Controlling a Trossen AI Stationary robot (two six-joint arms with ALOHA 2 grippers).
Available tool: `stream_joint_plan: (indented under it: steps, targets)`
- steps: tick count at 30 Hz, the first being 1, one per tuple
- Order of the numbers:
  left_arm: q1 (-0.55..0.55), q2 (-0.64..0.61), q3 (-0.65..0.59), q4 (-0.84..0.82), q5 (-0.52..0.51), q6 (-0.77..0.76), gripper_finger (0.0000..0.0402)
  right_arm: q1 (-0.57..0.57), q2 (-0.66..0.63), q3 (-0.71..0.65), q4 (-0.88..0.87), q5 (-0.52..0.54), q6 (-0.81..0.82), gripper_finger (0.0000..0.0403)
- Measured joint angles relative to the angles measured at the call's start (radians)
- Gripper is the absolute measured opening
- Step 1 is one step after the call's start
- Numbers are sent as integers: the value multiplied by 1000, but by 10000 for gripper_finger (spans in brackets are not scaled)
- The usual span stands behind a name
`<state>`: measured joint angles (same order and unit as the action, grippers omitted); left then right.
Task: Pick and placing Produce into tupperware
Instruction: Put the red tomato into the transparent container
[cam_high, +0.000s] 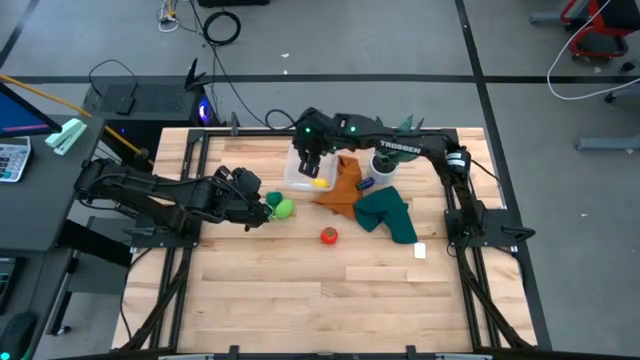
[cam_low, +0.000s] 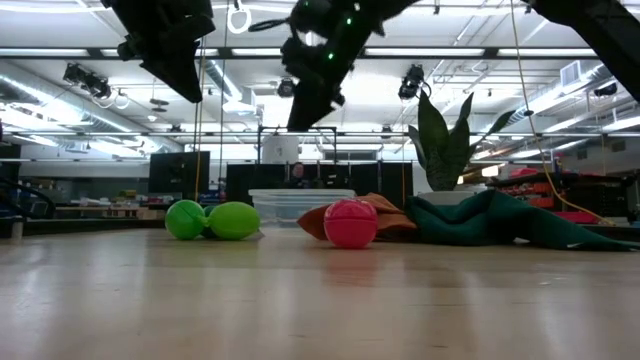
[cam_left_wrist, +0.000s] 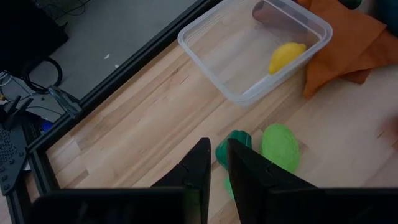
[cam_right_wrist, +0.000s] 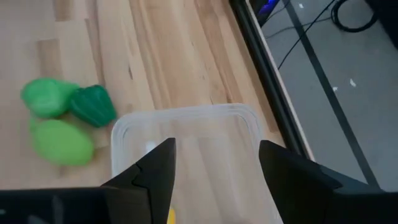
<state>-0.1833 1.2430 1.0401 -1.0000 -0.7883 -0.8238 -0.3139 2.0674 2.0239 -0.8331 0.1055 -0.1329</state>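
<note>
The clear tupperware (cam_high: 303, 178) stands on the table toward its far edge and holds the yellow piece (cam_high: 320, 183). My right gripper (cam_right_wrist: 216, 149) hovers open straight above it, touching nothing. Three green pieces (cam_right_wrist: 93, 106) lie together on the wood to the tupperware's left. My left gripper (cam_left_wrist: 216, 146) hangs above and just left of them (cam_high: 280, 208), its fingers almost together, raised off the table in the low view (cam_low: 185, 85). The red piece (cam_high: 329, 236) rests alone nearer the near edge. A small dark piece (cam_high: 367, 184) lies by the cloths.
An orange cloth (cam_high: 345, 185) lies against the tupperware's right side, with a dark green cloth (cam_high: 390, 215) beyond it. A potted plant (cam_high: 385, 160) stands at the far right. A small white object (cam_high: 420, 250) lies near the right edge. Bare wood spreads over the near half.
</note>
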Motion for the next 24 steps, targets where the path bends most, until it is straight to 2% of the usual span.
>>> stream_joint_plan:
  steps: [6, 11, 19, 24]
  targets:
    - [0, 0, 0, 0, 0, 9, 68, 50, 0, 157, -284, -31, -1, 193]
    - [0, 0, 0, 0, 0, 9, 65, 117, -33, 202, -470, -30, 7, 193]
    - [-17, 0, 0, 1, 5, 62, 71, 249, -126, 184, -558, -26, 176, 193]
    - [-52, 0, 0, 2, 7, 77, 73, 340, -173, 184, -596, 61, 290, 193]
